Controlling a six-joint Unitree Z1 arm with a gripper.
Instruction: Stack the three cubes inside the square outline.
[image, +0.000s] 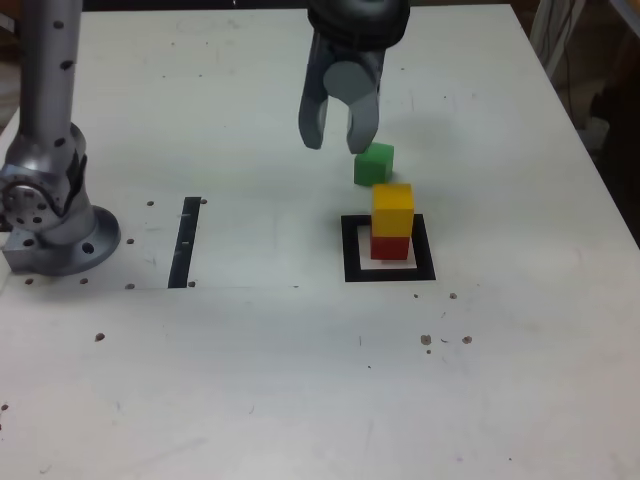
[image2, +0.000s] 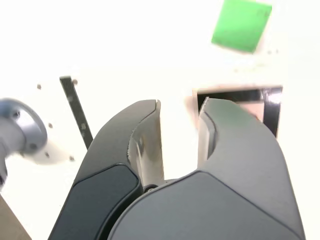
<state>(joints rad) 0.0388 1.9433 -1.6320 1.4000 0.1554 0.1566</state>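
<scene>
Hanging above the worktop (image: 240, 380), the hand (image: 338, 135) has its two fingers spread with nothing between them. With the square outline (image: 353, 262) as the landmark in the exterior view, the hand is above it and toward its left. Nearest to the hand in that view is the green cube (image: 374, 164), sitting on the worktop just beyond the outline's far edge. Inside the outline, toward the right part of its pale centre, stands the red cube (image: 390, 247), with the yellow cube (image: 392, 210) stacked on top of it. Well to the left of the outline lies a straight black tape strip (image: 185, 243), and farther left stands the arm's round base (image: 65, 245).
</scene>
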